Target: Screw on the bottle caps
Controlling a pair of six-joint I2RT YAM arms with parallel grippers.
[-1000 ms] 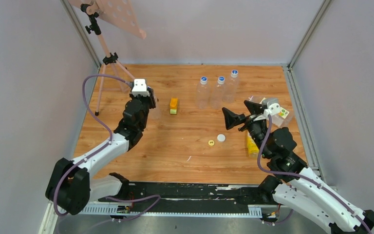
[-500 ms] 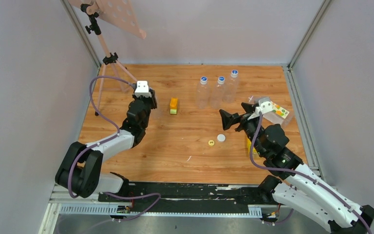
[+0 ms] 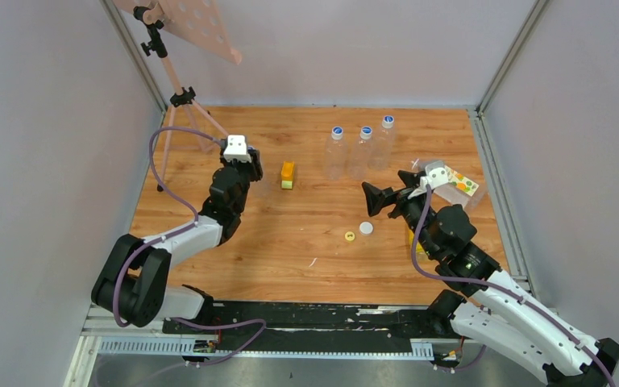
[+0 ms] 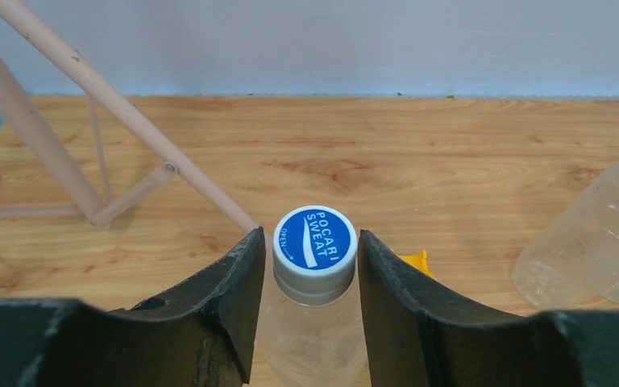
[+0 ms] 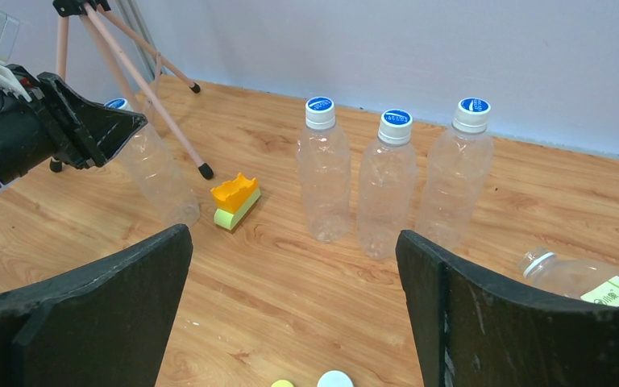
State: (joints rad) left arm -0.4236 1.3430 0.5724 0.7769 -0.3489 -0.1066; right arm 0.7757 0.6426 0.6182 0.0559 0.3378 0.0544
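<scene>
blue cap (image 4: 315, 239): sits on the clear bottle (image 4: 310, 339) at far left, looks seated, probably just had its last twist
left gripper (image 4: 310, 250): opening around that cap, a finger on either side, letting go I'd guess
right gripper (image 5: 294, 235): spread wide, holding nothing, hovers near the loose caps
yellow cap (image 3: 349, 236), white cap (image 3: 366, 228): loose mid-table, side by side
labelled bottle (image 5: 580, 278): lying far right, neck open, looks empty
capped trio (image 5: 387, 181): upright at the back, empty
</scene>
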